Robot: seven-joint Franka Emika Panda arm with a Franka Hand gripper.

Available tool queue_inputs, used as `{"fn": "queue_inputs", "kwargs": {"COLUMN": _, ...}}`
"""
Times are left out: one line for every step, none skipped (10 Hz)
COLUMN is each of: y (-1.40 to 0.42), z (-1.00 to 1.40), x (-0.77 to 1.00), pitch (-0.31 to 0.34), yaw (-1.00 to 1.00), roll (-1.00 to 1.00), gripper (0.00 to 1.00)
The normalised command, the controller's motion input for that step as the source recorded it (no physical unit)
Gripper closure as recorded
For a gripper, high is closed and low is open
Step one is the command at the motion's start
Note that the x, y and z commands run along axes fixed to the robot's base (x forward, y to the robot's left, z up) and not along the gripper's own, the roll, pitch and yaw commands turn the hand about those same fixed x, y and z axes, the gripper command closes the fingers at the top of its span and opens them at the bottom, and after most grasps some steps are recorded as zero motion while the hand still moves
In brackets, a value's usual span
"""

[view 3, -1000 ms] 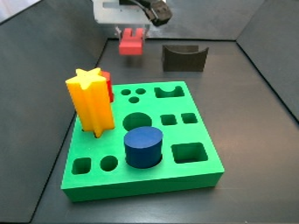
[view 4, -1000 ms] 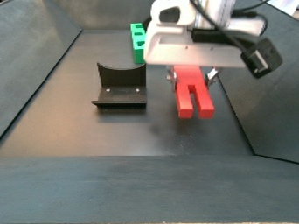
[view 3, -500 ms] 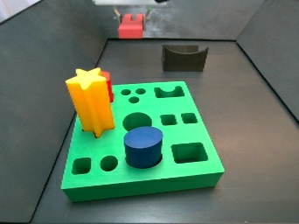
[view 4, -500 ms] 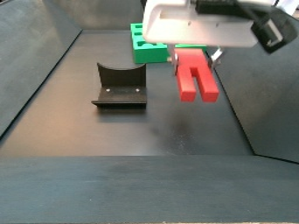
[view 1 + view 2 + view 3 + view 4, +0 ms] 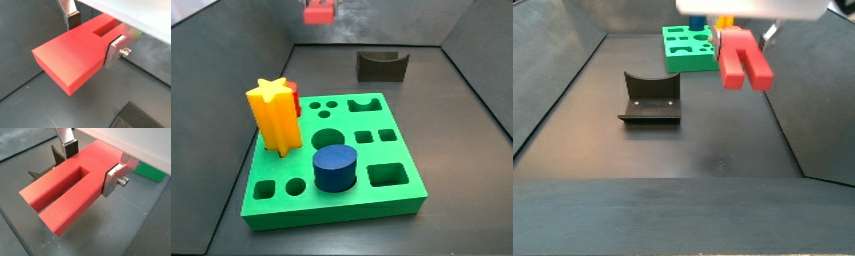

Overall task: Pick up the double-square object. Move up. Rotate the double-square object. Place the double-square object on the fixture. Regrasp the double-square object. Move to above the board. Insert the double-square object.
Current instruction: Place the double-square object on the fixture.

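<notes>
The double-square object [image 5: 743, 58] is a salmon-red block with a slot that splits it into two legs. It hangs high in the air, with the gripper [image 5: 93, 163] shut on its solid end. In both wrist views the silver fingers [image 5: 117, 50] press on its two sides, and the legs point away from the hand. In a side view only the block [image 5: 318, 11] shows, at the top edge of the picture. The dark fixture [image 5: 649, 97] stands on the floor below and to one side. The green board [image 5: 331, 210] lies apart from it.
On the board stand a yellow star prism [image 5: 273, 115], a dark red peg [image 5: 294, 100] behind it, and a blue cylinder [image 5: 335, 167]. Dark walls enclose the floor [image 5: 687, 150] on all sides.
The gripper has risen with the double-square object, which now hangs well above the floor. In a side view the hand has gone almost out of the picture.
</notes>
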Motion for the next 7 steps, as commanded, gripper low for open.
{"fn": "queue_inputs", "kwargs": {"y": 0.0, "z": 0.57, "x": -0.02, "pitch": 0.068, "yaw": 0.03, "roll": 0.1, "gripper": 1.0}}
{"fn": "queue_inputs", "kwargs": {"y": 0.01, "z": 0.32, "x": -0.01, "pitch": 0.079, "yaw": 0.03, "roll": 0.09, "gripper": 1.0}}
{"fn": "queue_inputs", "kwargs": {"y": 0.01, "z": 0.23, "x": 0.0, "pitch": 0.084, "yaw": 0.03, "roll": 0.09, "gripper": 1.0}}
{"fn": "queue_inputs", "kwargs": {"y": -0.8, "z": -0.12, "x": 1.0, "pitch": -0.278, "yaw": -0.34, "roll": 0.15, "gripper": 1.0}}
{"fn": "queue_inputs", "kwargs": {"y": -0.79, "z": -0.14, "x": 1.0, "pitch": -0.271, "yaw": -0.33, "roll": 0.14, "gripper": 1.0}}
{"fn": "queue_inputs", "kwargs": {"y": -0.71, "z": -0.13, "x": 1.0, "pitch": -0.187, "yaw": -0.2, "roll": 0.12, "gripper": 1.0}}
{"fn": "queue_inputs", "kwargs": {"y": -0.65, "z": -0.12, "x": 1.0, "pitch": -0.132, "yaw": -0.14, "roll": 0.11, "gripper": 1.0}}
